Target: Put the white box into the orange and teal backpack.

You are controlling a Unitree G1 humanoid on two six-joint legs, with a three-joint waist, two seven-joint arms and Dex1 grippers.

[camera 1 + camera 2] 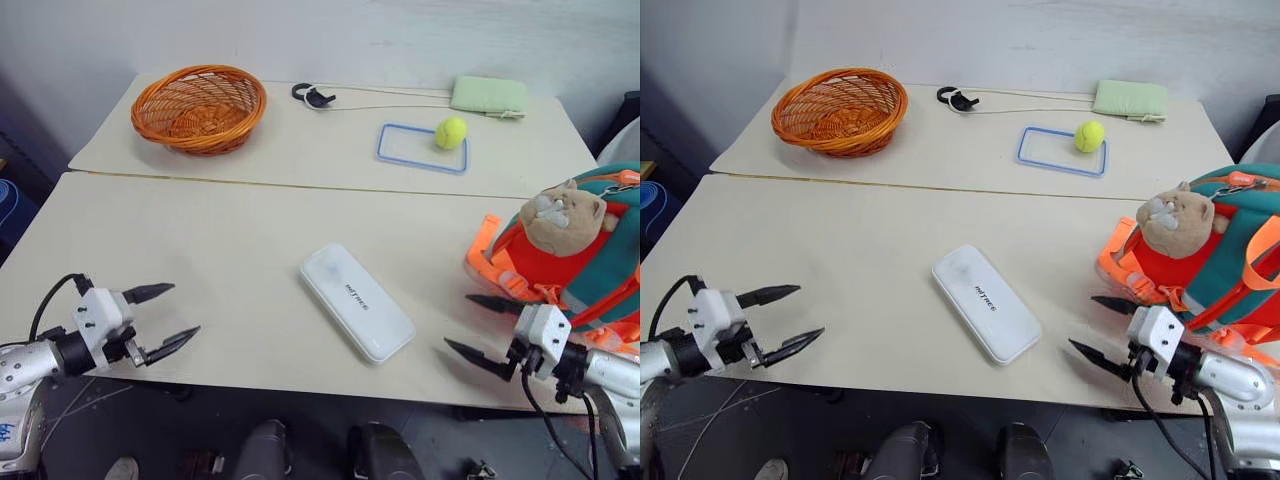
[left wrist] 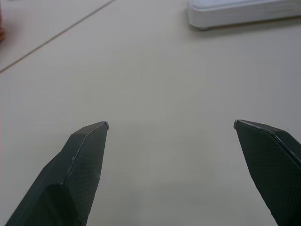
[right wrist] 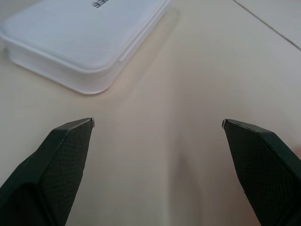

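A: Where's the white box (image 1: 357,315) right now?

B: Lying flat on the bench (image 1: 230,250), lid up, angled, untouched. Nothing is holding it.

A: And the orange and teal backpack (image 1: 575,250)?

B: To the box's right, at the bench edge, well apart from the box, with a plush animal (image 1: 566,216) on its front. I can't tell whether its opening is unzipped.

A: The grippers?

B: The left gripper (image 1: 166,320) hangs off to the box's left with its fingers spread wide, empty. The right gripper (image 1: 482,331) sits just to the box's right, between box and backpack, also spread wide and empty.

A: So how far along?

B: By my reading, nothing's done yet: grasping, lifting, carrying and dropping the box in all remain. The wicker basket (image 1: 199,107), blue-rimmed lid (image 1: 421,148), tennis ball (image 1: 450,132) and green pad (image 1: 488,95), all beyond the box, play no part.
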